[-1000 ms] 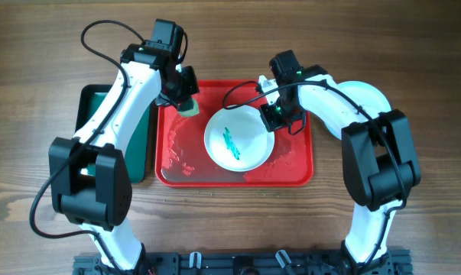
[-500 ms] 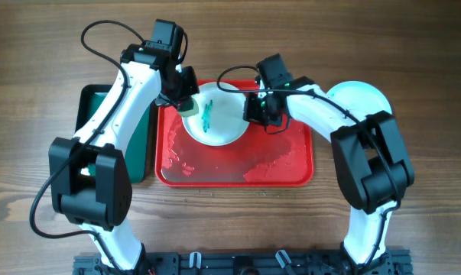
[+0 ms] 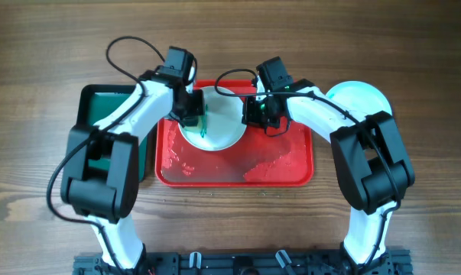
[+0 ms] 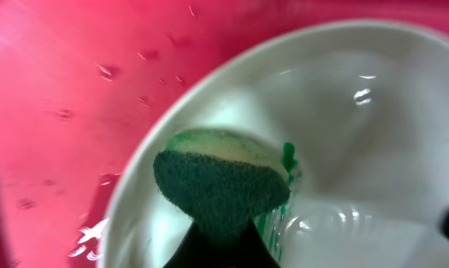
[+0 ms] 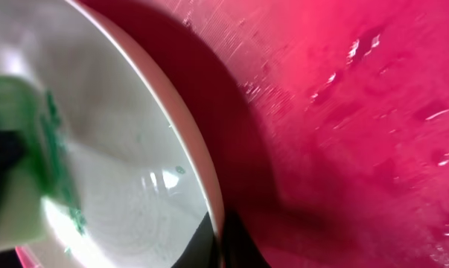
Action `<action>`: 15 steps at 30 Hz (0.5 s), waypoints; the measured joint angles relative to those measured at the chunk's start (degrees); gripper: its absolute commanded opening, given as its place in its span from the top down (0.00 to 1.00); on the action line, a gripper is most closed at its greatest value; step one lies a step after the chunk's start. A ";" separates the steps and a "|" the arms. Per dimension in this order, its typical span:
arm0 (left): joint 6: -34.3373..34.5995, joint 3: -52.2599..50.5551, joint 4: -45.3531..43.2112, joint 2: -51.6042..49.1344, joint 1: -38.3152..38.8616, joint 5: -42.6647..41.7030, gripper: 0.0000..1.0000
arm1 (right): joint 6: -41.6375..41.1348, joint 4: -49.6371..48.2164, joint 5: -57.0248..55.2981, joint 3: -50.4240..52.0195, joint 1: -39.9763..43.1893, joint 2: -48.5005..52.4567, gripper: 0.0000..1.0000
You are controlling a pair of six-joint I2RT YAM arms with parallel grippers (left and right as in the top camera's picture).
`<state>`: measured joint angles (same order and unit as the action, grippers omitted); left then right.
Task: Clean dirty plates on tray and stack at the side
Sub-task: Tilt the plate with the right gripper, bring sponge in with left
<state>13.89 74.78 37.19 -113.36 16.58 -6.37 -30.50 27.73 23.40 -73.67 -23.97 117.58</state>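
A white dirty plate (image 3: pixel 221 126) with green smears (image 4: pixel 287 159) is held tilted over the back of the red tray (image 3: pixel 280 164). My right gripper (image 3: pixel 251 114) is shut on the plate's right rim (image 5: pixel 206 179), one finger on each side. On the plate's left stands my left gripper (image 3: pixel 192 114), shut on a sponge (image 4: pixel 220 179) with a dark green scouring face and a yellow body. The sponge presses on the plate's inner face, right beside the smears. From the right wrist view the sponge (image 5: pixel 16 112) shows at the plate's far side.
A pale aqua plate (image 3: pixel 360 98) lies on the table right of the tray, partly under my right arm. A smaller dark green tray (image 3: pixel 108 107) sits left of the red one. Water drops and foam (image 3: pixel 272 162) cover the red tray's floor.
The right gripper carried the plate from the tray's middle to its back left and tilted it up. The left gripper came down, bringing the sponge onto the plate's face.
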 measured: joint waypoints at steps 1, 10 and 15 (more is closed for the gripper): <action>-0.42 -0.15 -0.20 -0.81 0.39 0.22 0.96 | 0.42 0.04 0.28 0.04 0.00 0.00 0.96; -2.58 0.63 -0.50 -1.75 4.13 4.44 0.96 | 2.12 0.11 1.29 0.11 0.17 0.00 0.96; -5.09 0.94 -2.10 -2.27 8.48 -0.31 0.96 | 3.96 -1.66 6.54 1.60 1.66 0.09 0.96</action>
<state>8.80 75.72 35.09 -115.63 25.06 -6.68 -26.55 26.06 29.93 -72.07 -22.31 117.67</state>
